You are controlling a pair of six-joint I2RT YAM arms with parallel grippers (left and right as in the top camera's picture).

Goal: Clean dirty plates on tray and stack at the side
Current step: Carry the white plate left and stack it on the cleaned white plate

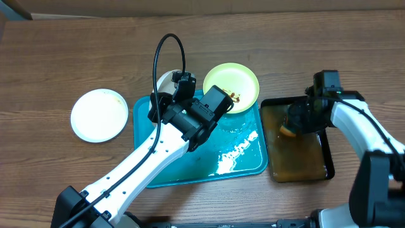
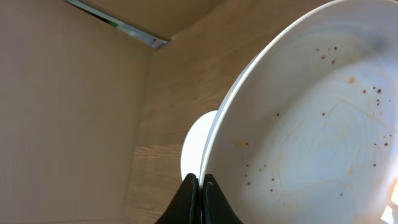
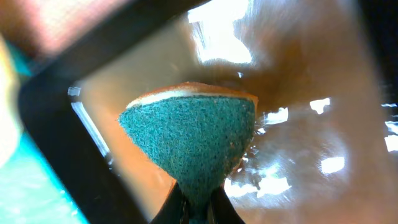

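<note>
My left gripper (image 1: 172,88) is shut on the rim of a white plate (image 2: 311,124) speckled with small brown spots, held tilted on edge over the far left corner of the turquoise tray (image 1: 240,161). In the overhead view that plate (image 1: 164,79) is mostly hidden by the arm. A pale green plate (image 1: 231,85) with a brown smear rests on the tray's far rim. Another white plate (image 1: 99,114) lies on the table to the left and also shows in the left wrist view (image 2: 198,146). My right gripper (image 1: 292,123) is shut on a green-faced sponge (image 3: 189,140) over brown water.
A black tray (image 1: 319,149) of brownish water stands right of the turquoise tray, and its rim shows in the right wrist view (image 3: 56,124). The turquoise tray's floor is wet. A cardboard wall (image 2: 68,93) stands behind the table.
</note>
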